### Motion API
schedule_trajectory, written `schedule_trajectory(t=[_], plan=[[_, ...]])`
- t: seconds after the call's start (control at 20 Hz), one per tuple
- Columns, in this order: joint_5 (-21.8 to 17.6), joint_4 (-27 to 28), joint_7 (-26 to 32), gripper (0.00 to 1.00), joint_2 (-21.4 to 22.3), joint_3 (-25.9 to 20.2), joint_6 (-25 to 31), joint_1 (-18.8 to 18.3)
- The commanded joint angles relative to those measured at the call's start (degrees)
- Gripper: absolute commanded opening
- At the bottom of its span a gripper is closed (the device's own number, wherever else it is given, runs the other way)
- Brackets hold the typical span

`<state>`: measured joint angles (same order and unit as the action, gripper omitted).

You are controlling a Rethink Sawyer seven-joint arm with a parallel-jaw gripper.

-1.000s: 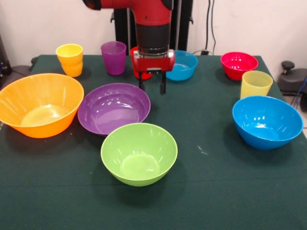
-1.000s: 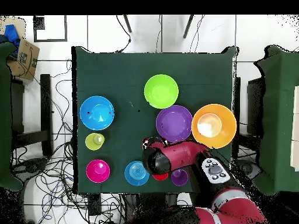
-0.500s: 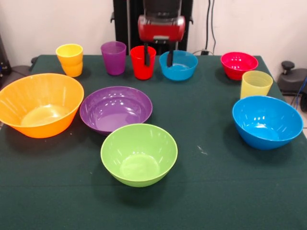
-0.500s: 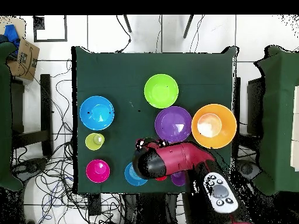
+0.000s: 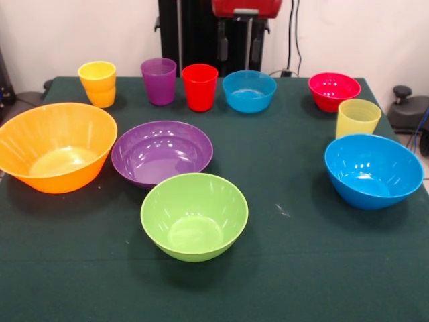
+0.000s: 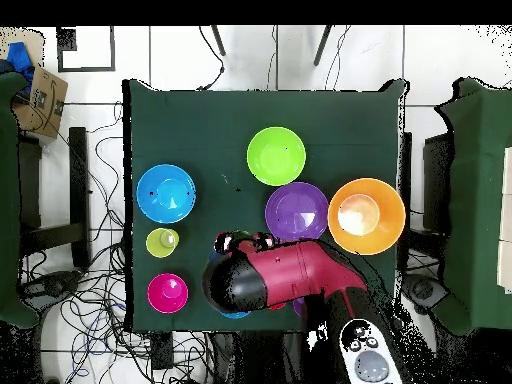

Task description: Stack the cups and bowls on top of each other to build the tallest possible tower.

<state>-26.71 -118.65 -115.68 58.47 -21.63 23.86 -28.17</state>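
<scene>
All the bowls and cups stand apart on the green table (image 5: 288, 268); nothing is stacked. The large bowls are the orange bowl (image 5: 56, 145), purple bowl (image 5: 161, 152), green bowl (image 5: 194, 215) and blue bowl (image 5: 373, 170). Along the far side are the orange-yellow cup (image 5: 98, 83), purple cup (image 5: 159, 80), red cup (image 5: 200, 87), small blue bowl (image 5: 249, 90) and red-pink bowl (image 5: 334, 90). The pale yellow cup (image 5: 357, 118) stands by the blue bowl. My gripper (image 5: 238, 48) hangs open and empty, high above the red cup and small blue bowl.
The black pedestal (image 5: 194, 33) stands behind the table. In the overhead view my red arm (image 6: 275, 280) covers the small blue bowl and the cups near the base. Cables cover the floor, and a cardboard box (image 6: 40, 90) sits at the left.
My gripper has risen from just above the purple bowl's far rim and moved a little to the right in the front view, staying open and empty. The red cup is uncovered now.
</scene>
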Motion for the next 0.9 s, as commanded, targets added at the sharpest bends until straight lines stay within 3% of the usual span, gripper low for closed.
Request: schedule_trajectory(t=[0.05,0.25,0.5,0.9], plan=[[-2.3,-2.3,5.0,1.00,-2.8,-4.4,3.1,0.2],[-4.5,-1.8,4.3,1.00,-4.1,-3.4,1.2,0.2],[-12.8,5.4,1.0,1.00,-12.1,2.3,-4.7,3.9],[-18.1,9.6,0.5,1.00,-17.2,3.4,-7.6,2.7]])
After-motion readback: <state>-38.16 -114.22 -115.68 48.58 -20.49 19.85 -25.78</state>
